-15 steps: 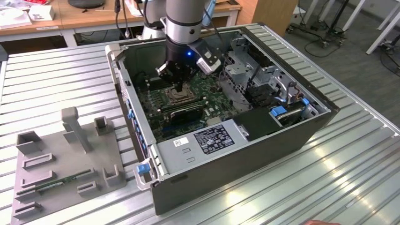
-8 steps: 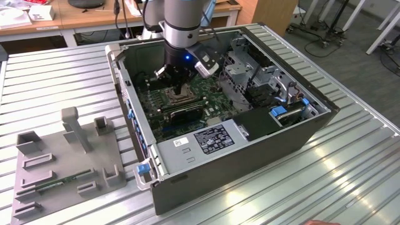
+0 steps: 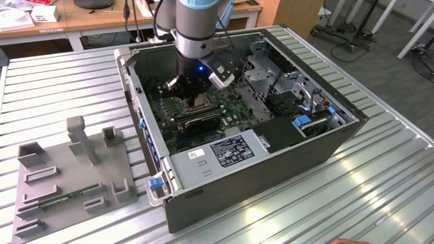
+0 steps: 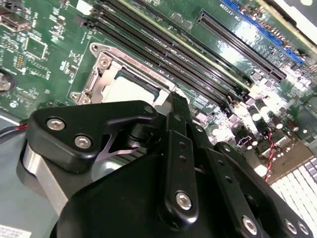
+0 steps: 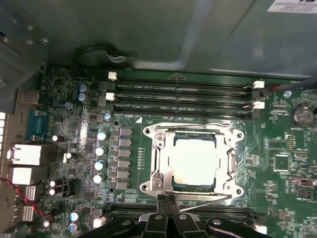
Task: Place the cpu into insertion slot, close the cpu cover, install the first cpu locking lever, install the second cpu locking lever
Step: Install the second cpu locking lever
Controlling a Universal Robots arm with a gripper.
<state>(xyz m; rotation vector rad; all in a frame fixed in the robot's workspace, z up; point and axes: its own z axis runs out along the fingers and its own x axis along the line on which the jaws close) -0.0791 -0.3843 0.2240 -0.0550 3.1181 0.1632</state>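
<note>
The cpu (image 5: 194, 159) lies flat in the insertion slot (image 5: 237, 135) on the green motherboard (image 5: 277, 163). The silvery cpu cover (image 5: 161, 163) is folded down around it. One thin wire locking lever (image 5: 198, 124) runs along the socket's edge by the memory slots. The other lever (image 5: 208, 202) lies slanted along the opposite edge. My gripper (image 5: 166, 201) is shut, its black fingertips pressed together just off that edge, beside the slanted lever's end. The second wrist view looks over the gripper (image 4: 177, 101) to the cpu (image 4: 130, 88) just beyond it. In the exterior view the gripper (image 3: 195, 101) reaches down into the open case.
Long black memory slots (image 5: 183, 96) run beside the socket. The computer case (image 3: 271, 152) walls, drive cages (image 3: 271, 81) and power supply (image 3: 224, 150) hem in the board. A grey fixture (image 3: 68, 173) with upright posts sits on the ribbed metal table at the exterior view's left.
</note>
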